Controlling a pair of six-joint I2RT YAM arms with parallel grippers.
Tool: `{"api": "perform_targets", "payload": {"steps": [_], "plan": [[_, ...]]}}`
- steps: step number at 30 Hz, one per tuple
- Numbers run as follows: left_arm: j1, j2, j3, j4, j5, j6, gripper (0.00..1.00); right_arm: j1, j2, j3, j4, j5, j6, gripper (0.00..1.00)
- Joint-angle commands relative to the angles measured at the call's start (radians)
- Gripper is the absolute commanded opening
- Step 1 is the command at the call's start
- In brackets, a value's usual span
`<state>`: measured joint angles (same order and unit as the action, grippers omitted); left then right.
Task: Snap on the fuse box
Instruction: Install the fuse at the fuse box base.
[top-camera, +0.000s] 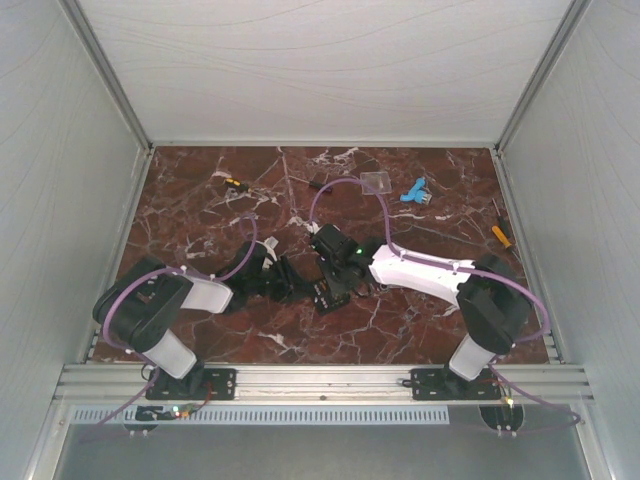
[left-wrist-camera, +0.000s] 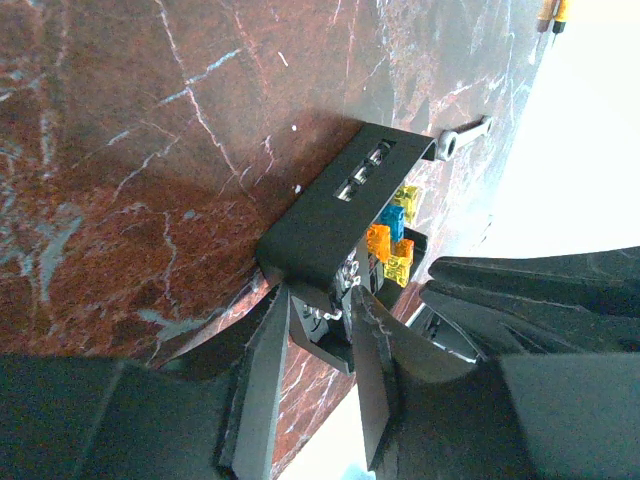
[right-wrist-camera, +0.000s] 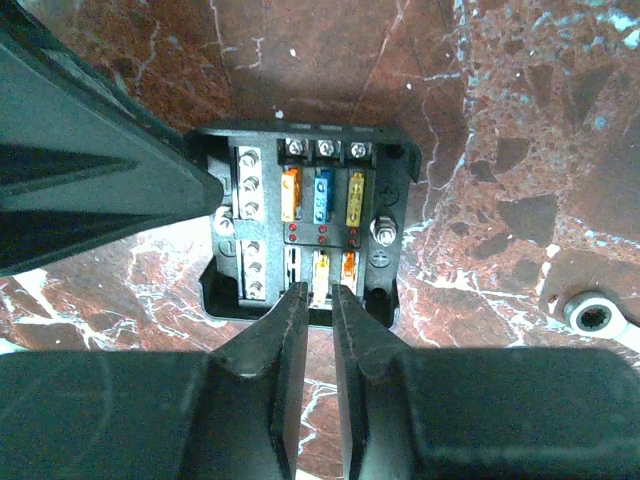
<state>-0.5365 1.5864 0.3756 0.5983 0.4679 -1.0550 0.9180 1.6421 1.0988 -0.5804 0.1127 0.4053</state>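
The fuse box (top-camera: 326, 292) is a small black square box lying on the marble between both grippers. In the right wrist view its face (right-wrist-camera: 378, 190) shows orange, blue and yellow fuses in rows. My right gripper (right-wrist-camera: 321, 292) stands over the box's near edge, its jaws nearly together with a yellow fuse (right-wrist-camera: 321, 266) between the tips. My left gripper (left-wrist-camera: 325, 318) is shut on one edge of the fuse box (left-wrist-camera: 320, 225), and its coloured fuses (left-wrist-camera: 392, 237) show past the box's side. In the top view the left gripper (top-camera: 288, 281) and the right gripper (top-camera: 338, 268) flank the box.
A flat clear plastic plate (top-camera: 377, 182) and a blue part (top-camera: 414, 192) lie at the back right. Small screwdrivers lie at the back left (top-camera: 233, 183) and at the right wall (top-camera: 500, 233). A metal wrench end (right-wrist-camera: 594, 315) lies right of the box.
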Motion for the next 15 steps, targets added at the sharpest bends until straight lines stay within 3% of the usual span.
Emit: {"api": "perform_targets", "payload": {"steps": [1, 15], "plan": [[0.004, 0.006, 0.006, 0.064, 0.024, -0.016, 0.32, 0.007, 0.03, 0.045, 0.001, 0.01, -0.013, 0.12], [0.004, 0.011, 0.008, 0.067, 0.028, -0.016, 0.32, 0.006, 0.067, 0.047, -0.02, -0.034, -0.009, 0.06]]}}
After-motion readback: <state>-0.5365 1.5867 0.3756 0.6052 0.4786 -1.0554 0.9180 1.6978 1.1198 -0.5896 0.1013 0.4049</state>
